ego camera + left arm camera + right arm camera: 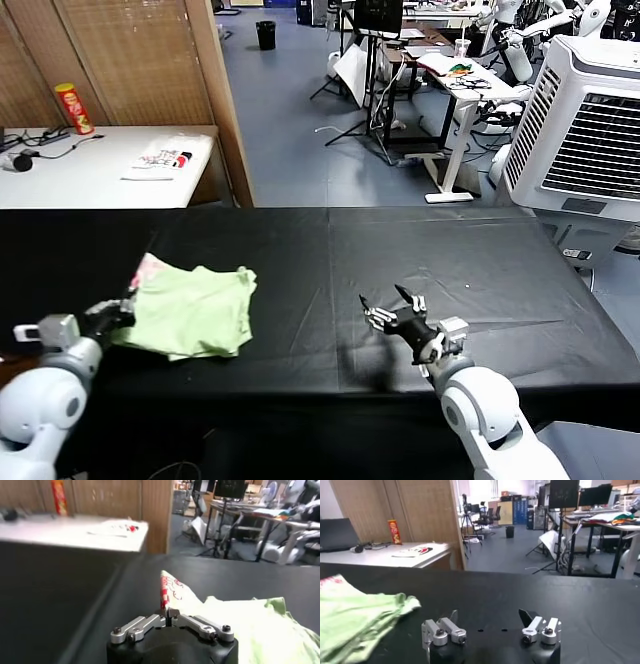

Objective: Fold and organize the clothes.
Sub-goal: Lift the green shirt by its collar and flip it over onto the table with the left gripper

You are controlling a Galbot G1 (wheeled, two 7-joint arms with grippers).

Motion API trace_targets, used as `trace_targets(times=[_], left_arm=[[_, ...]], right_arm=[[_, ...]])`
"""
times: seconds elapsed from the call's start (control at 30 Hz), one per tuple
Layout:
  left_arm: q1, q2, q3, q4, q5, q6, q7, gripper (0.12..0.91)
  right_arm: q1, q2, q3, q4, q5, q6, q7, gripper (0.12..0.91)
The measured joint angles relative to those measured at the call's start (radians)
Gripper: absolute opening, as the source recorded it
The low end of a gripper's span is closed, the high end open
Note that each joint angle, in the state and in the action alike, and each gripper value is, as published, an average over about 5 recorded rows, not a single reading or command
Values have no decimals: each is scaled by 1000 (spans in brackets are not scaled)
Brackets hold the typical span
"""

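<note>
The clothes are one pale green shirt, lying folded in a loose bundle on the left part of the black table. Its red-and-white printed patch shows at the far-left corner. My left gripper sits at the bundle's left edge, shut on a fold of the cloth beside the patch. The green cloth spreads beyond it. My right gripper hovers open over bare table at centre-right, well apart from the shirt, with nothing between its fingers.
A white side table behind the left end holds a white printed packet, a red can and cables. A wooden partition stands behind. A large white cooler unit is at the far right.
</note>
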Motion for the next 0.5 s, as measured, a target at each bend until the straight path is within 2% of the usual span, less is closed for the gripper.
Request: trace_targets(times=[0.17, 0.3, 0.4, 0.5], left_arm=[[41, 85, -71, -46, 92, -11, -3, 138], [69, 106, -101, -115, 151, 10, -27, 138], [78, 95, -86, -186, 166, 36, -46, 138], [75, 57, -24, -256, 139, 53, -68, 138]], right_arm=[[0, 2, -3, -4, 0, -1, 1, 798], [-5, 10, -8, -4, -3, -1, 1, 798], [-15, 15, -7, 0, -11, -1, -2, 798], [-29, 16, -1, 9, -19, 0, -3, 798]])
